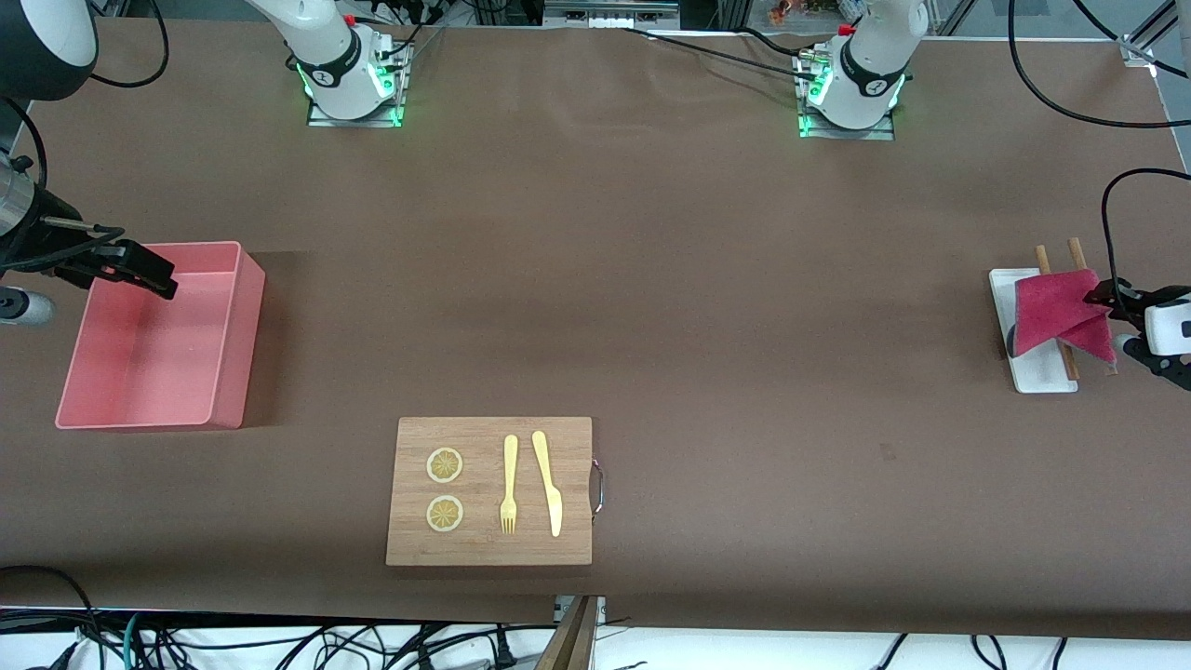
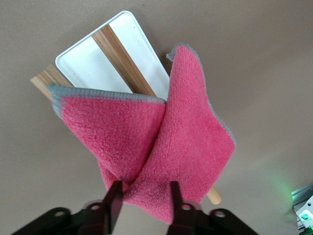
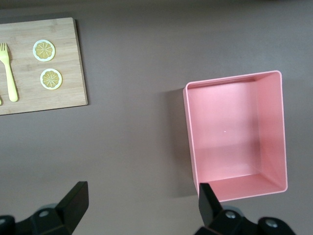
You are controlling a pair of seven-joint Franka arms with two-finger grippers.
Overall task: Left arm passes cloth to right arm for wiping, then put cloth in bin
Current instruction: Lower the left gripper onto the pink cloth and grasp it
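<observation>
At the right edge of the front view we see the left gripper (image 1: 1103,300) over the white tray (image 1: 1010,307), its fingers (image 2: 113,200) closing on one edge of the cloth (image 1: 1056,312). The cloth is folded, draping over the tray and the two wooden sticks (image 1: 1042,256) that lie across it. At the left edge of that view we find the right gripper (image 1: 140,270) hanging over the bin (image 1: 233,344), fingers spread wide and holding nothing. In the lower centre we note the wooden board (image 1: 572,493), carrying two lemon slices (image 1: 444,465), a yellow fork (image 1: 509,484) and a yellow knife (image 1: 547,482).
</observation>
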